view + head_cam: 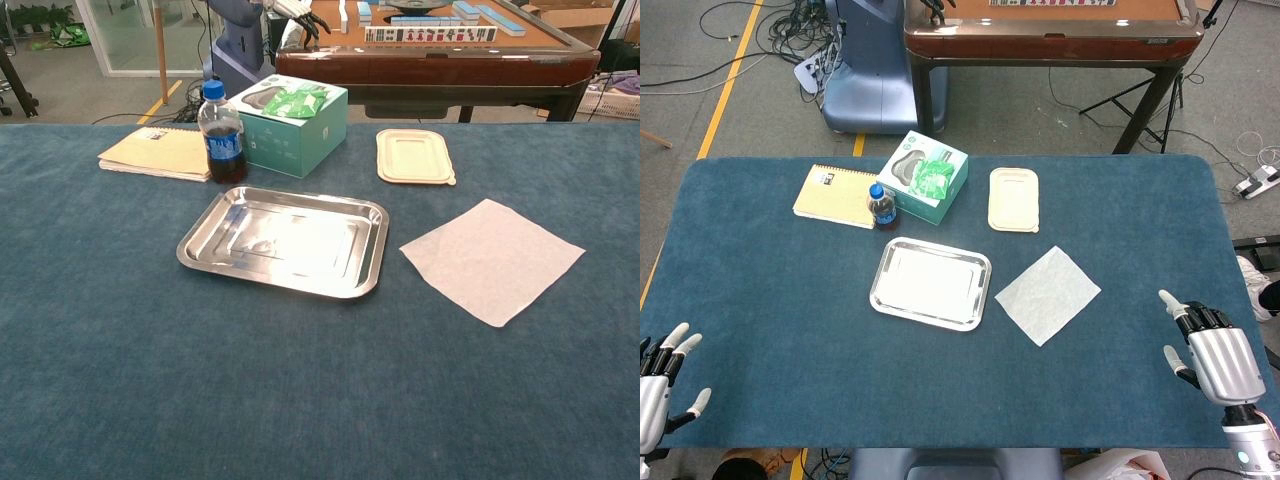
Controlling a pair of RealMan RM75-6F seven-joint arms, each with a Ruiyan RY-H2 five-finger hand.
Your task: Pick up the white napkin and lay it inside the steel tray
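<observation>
1. We see the left hand point(662, 385) cut off at the frame's corner, its fingers spread and holding nothing.
2. The right hand point(1214, 358), well right of the steel tray point(931, 283), is spread too.
3. The tray holds nothing.
4. The white napkin point(1047, 295) lies flat just right of the tray.

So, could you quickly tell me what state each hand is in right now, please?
Left hand: open, holding nothing.
Right hand: open, holding nothing.
</observation>
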